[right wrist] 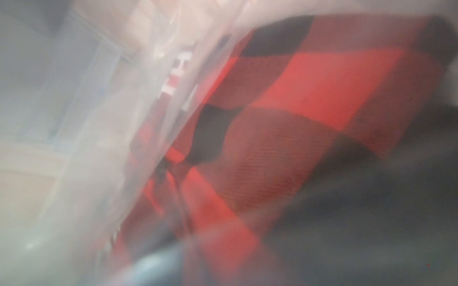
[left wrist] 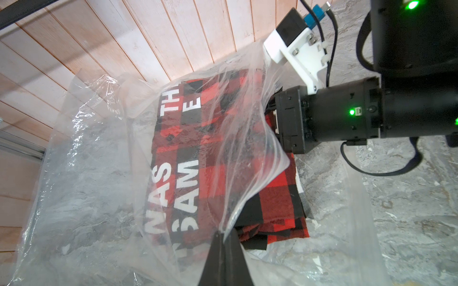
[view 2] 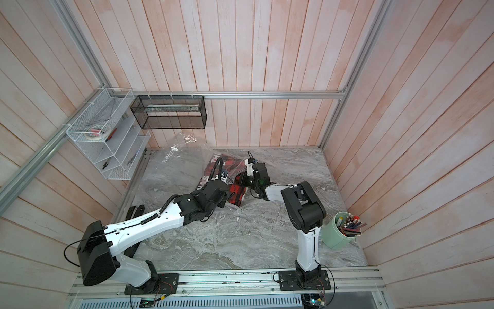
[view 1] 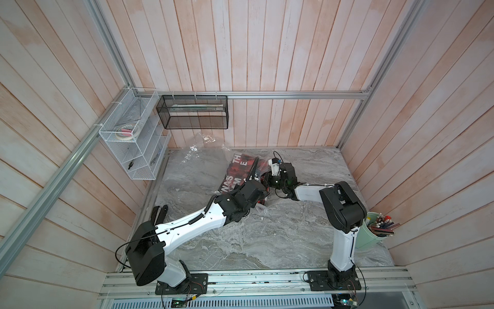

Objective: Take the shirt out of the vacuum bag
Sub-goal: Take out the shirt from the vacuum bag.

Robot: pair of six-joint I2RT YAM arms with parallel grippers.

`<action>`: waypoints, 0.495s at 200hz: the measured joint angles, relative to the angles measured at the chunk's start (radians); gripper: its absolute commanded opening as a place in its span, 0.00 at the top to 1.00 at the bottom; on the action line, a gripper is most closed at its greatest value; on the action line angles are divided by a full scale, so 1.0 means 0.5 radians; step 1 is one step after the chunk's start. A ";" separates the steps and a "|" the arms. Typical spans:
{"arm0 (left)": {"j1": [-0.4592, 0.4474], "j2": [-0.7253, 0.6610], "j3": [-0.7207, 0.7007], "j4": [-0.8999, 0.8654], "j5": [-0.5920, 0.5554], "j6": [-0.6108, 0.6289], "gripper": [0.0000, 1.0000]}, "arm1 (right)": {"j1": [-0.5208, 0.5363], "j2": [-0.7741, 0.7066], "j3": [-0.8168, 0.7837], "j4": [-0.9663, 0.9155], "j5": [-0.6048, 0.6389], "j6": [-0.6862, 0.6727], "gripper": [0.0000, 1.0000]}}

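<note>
The shirt (left wrist: pixel 275 195), probably soft and light, lies folded on the table (view 1: pixel 267 240) half inside the slick bag (left wrist: pixel 99 148), its film pinched by the left gripper (left wrist: pixel 224 237); grab its thick edge, where the right gripper (view 1: pixel 266 178) reaches, open or closed I cannot tell.

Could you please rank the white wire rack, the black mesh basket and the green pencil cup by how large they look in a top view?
Largest: white wire rack
Next: black mesh basket
Smallest, clearly: green pencil cup
</note>
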 measured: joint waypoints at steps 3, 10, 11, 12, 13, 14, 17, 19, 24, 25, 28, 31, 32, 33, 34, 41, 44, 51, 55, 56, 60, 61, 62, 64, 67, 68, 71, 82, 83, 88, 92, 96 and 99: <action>0.000 0.000 -0.001 0.001 0.000 -0.001 1.00 | 0.002 0.000 0.000 -0.003 0.006 0.015 0.88; 0.000 0.000 -0.005 0.002 0.000 -0.005 1.00 | 0.008 -0.008 0.000 -0.004 0.011 0.013 0.91; 0.000 0.000 -0.005 0.002 0.000 -0.005 1.00 | 0.008 -0.008 0.000 -0.004 0.011 0.010 0.92; 0.000 0.000 -0.006 0.002 0.000 -0.005 1.00 | 0.009 -0.011 0.000 -0.003 0.011 0.005 0.92; 0.000 0.000 -0.007 0.002 0.000 -0.005 1.00 | 0.010 -0.012 0.000 -0.003 0.011 0.002 0.93; 0.000 0.000 -0.007 0.002 0.000 -0.005 1.00 | 0.011 -0.014 0.000 -0.003 0.013 0.005 0.93; 0.000 0.000 -0.009 0.003 0.000 -0.006 1.00 | 0.013 -0.018 0.000 -0.005 0.016 0.011 0.95; 0.001 0.000 -0.011 0.003 0.000 -0.007 1.00 | 0.014 -0.024 0.000 -0.005 0.015 0.002 0.96; 0.002 0.000 -0.014 0.005 0.000 -0.008 1.00 | 0.017 -0.035 -0.001 -0.009 0.019 0.009 1.00; 0.002 0.000 -0.014 0.005 0.001 -0.008 1.00 | 0.017 -0.038 -0.001 -0.010 0.019 0.005 1.00; 0.002 -0.001 -0.017 0.008 0.001 -0.008 1.00 | 0.019 -0.047 -0.002 -0.010 0.019 0.017 1.00; 0.003 -0.001 -0.019 0.008 0.001 -0.011 1.00 | 0.020 -0.056 -0.002 -0.014 0.020 0.002 1.00; 0.003 -0.001 -0.019 0.008 0.002 -0.011 1.00 | 0.021 -0.062 -0.002 -0.013 0.019 0.001 1.00; 0.003 -0.001 -0.020 0.008 0.002 -0.012 1.00 | 0.021 -0.064 -0.002 -0.013 0.020 0.005 1.00; 0.004 -0.001 -0.020 0.008 0.002 -0.012 1.00 | 0.022 -0.068 -0.003 -0.014 0.021 0.011 1.00; 0.006 -0.001 -0.023 0.008 0.003 -0.014 1.00 | 0.024 -0.095 -0.009 -0.014 0.021 0.011 1.00; 0.008 -0.001 -0.023 0.008 0.005 -0.014 1.00 | 0.024 -0.108 -0.012 -0.015 0.021 0.008 1.00; 0.009 -0.001 -0.023 0.008 0.008 -0.014 1.00 | 0.027 -0.140 -0.026 -0.014 0.021 0.011 1.00; 0.011 -0.001 -0.023 0.010 0.008 -0.016 1.00 | 0.027 -0.159 -0.036 -0.014 0.021 0.011 1.00; 0.011 -0.001 -0.023 0.010 0.008 -0.016 1.00 | 0.027 -0.163 -0.037 -0.014 0.021 0.011 1.00; 0.011 -0.002 -0.023 0.012 0.008 -0.020 1.00 | 0.027 -0.182 -0.048 -0.014 0.021 0.011 1.00; 0.012 -0.002 -0.023 0.012 0.008 -0.020 1.00 | 0.027 -0.188 -0.051 -0.014 0.021 0.011 1.00; 0.012 -0.002 -0.023 0.014 0.008 -0.020 1.00 | 0.027 -0.191 -0.053 -0.014 0.021 0.011 1.00; 0.013 -0.002 -0.023 0.015 0.008 -0.021 1.00 | 0.028 -0.200 -0.057 -0.015 0.021 0.011 1.00; 0.013 -0.003 -0.023 0.017 0.009 -0.021 1.00 | 0.029 -0.214 -0.065 -0.017 0.021 0.012 1.00; 0.013 -0.003 -0.023 0.018 0.009 -0.021 1.00 | 0.030 -0.216 -0.066 -0.017 0.021 0.012 1.00; 0.013 -0.004 -0.023 0.020 0.009 -0.022 1.00 | 0.030 -0.226 -0.071 -0.016 0.021 0.012 1.00; 0.015 -0.006 -0.023 0.029 0.009 -0.027 1.00 | 0.031 -0.262 -0.094 -0.015 0.019 0.018 1.00; 0.015 -0.007 -0.023 0.029 0.009 -0.027 1.00 | 0.032 -0.266 -0.097 -0.015 0.018 0.018 1.00; 0.017 -0.008 -0.023 0.031 0.010 -0.029 1.00 | 0.033 -0.280 -0.110 -0.013 0.017 0.021 1.00; 0.017 -0.008 -0.023 0.034 0.010 -0.031 1.00 | 0.033 -0.291 -0.122 -0.012 0.013 0.025 1.00; 0.018 -0.008 -0.023 0.037 0.010 -0.034 1.00 | 0.033 -0.302 -0.134 -0.011 0.012 0.025 1.00; 0.018 -0.008 -0.023 0.037 0.010 -0.036 1.00 | 0.033 -0.313 -0.149 -0.009 0.012 0.027 1.00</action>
